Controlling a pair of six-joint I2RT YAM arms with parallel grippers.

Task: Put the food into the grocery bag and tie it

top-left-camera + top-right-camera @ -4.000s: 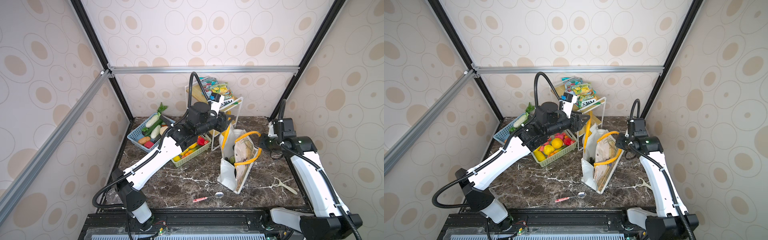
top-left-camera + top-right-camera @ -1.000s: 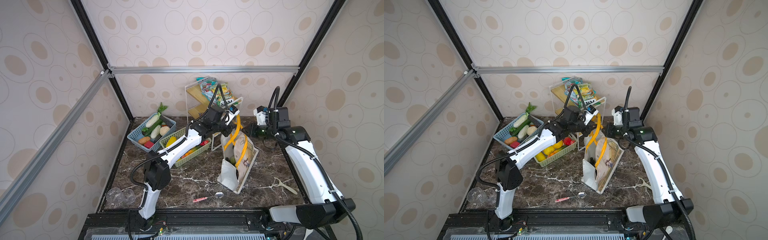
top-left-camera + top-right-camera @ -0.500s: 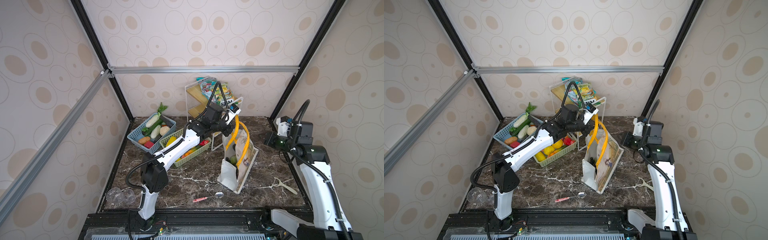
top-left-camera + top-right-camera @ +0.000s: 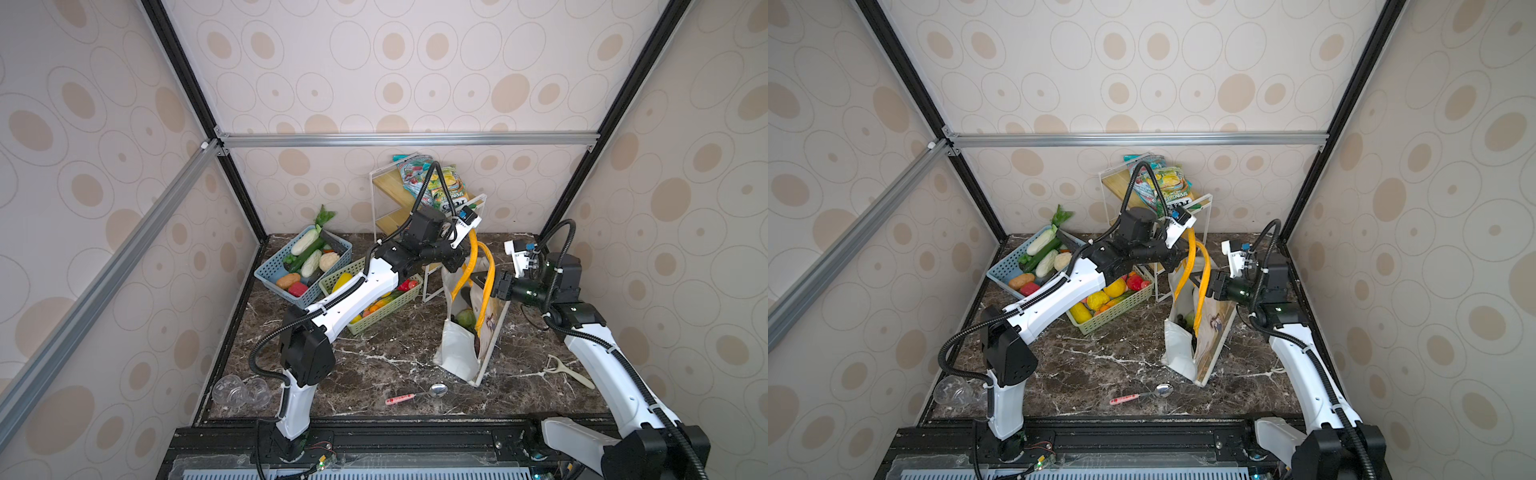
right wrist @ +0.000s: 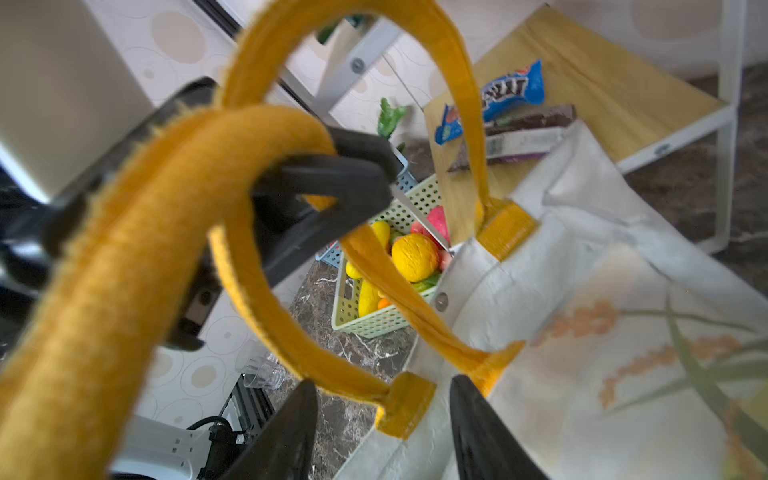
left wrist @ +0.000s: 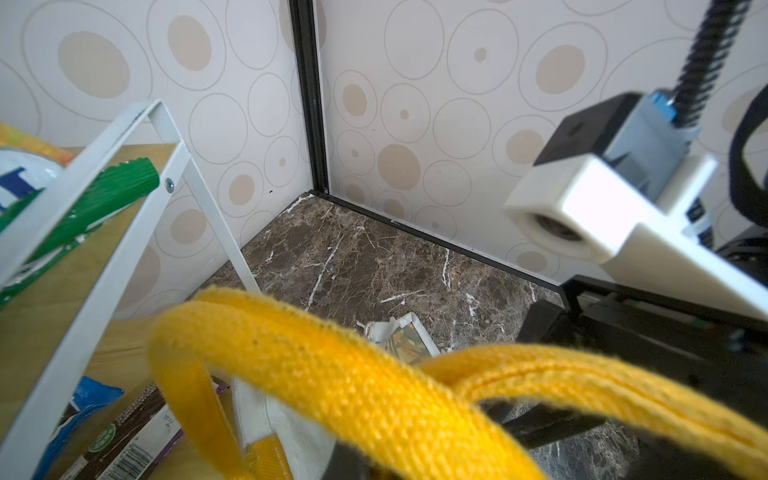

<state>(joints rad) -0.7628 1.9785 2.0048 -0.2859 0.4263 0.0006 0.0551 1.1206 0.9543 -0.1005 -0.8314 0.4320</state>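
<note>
White grocery bag (image 4: 455, 353) stands upright, mouth up, left claw (image 4: 462, 262) pinching handles (image 4: 490, 270).

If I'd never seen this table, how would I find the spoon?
Start at the dark marble table, then find the white grocery bag with yellow handles standing right of the middle. Just in front of it, near the table's front edge, lies the spoon. It has a shiny silver bowl and a pink handle, unlike the plain cream peeler further right.

We meet at the grocery bag (image 4: 1175, 349)
Our left gripper (image 4: 1179, 258) pinches its raised handles (image 4: 1187, 268); our right gripper (image 4: 1212, 286) sits just beside.
</note>
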